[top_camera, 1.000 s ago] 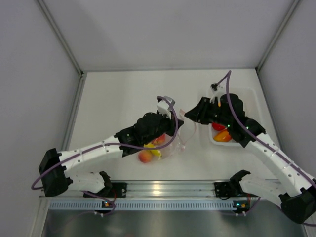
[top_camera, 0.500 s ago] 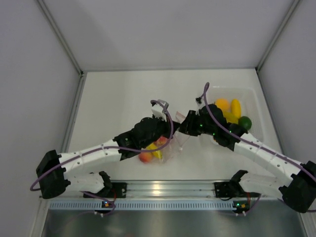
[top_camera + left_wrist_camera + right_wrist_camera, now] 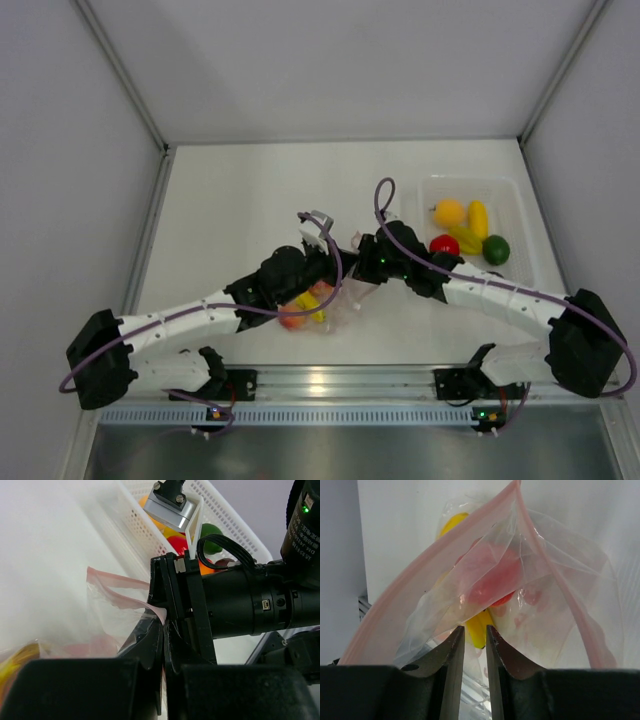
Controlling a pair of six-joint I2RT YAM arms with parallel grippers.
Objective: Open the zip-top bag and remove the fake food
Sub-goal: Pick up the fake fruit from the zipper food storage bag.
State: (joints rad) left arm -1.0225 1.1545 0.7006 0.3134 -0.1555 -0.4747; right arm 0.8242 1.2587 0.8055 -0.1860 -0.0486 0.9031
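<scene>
At the middle of the surface [image 3: 240, 200], the zip-top bag [image 3: 560, 565] lies between the two arms with its mouth spread. The pink zip strip [image 3: 420, 575] is parted into two lips that meet in a peak. Inside it is some of the fake food: a red piece [image 3: 492, 582], a yellow banana [image 3: 476, 630] and, seen from above, a peach-coloured fruit [image 3: 294, 318].

The left claw [image 3: 162, 626] is clamped on one lip of the zip strip, lifting that edge. I take this as the reason the mouth gapes instead of lying flat.

The right claw [image 3: 474, 642] sits right at the opening, facing in. Its jaws are drawn to a narrow slit with no fruit between them. Whether the clear film brushes them I cannot tell. The narrow set probably lets it slip past the lips towards the banana.

Just to the right stands a white perforated tray [image 3: 428, 195]. It holds an orange [image 3: 449, 212], a second banana [image 3: 478, 218], a red fruit [image 3: 444, 245] and a lime [image 3: 496, 249], so the emptying looks partly done.
</scene>
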